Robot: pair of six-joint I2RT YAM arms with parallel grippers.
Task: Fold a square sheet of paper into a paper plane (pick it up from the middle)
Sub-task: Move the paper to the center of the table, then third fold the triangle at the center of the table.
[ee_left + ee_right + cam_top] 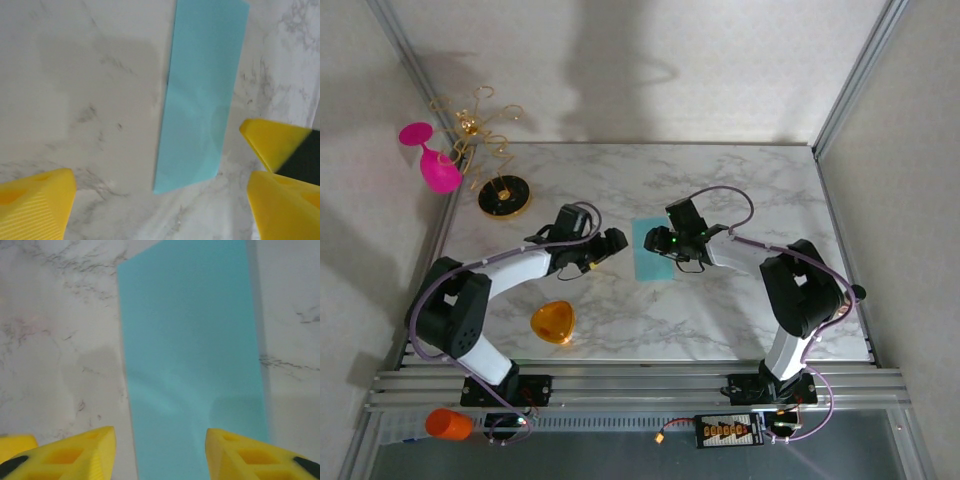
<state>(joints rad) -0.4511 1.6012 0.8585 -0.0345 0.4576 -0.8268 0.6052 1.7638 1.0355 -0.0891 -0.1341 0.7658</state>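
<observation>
Folded sheet point(190, 350) lies directly under the right pincer point(160, 432), long axis 12-to-6. It's half-open and empty, left pincer point(160, 182) wide.

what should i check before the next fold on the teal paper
1. Teal paper sheet lies flat on the marble table, as a narrow strip: ok.
2. Left tool open, at the sheet's edge, gripping nothing: ok.
3. Right tool open over the sheet: ok.
4. Right tool's fingers touching the sheet: cannot tell.
5. Orange rounded-triangle piece well apart from the sheet: ok.
</observation>
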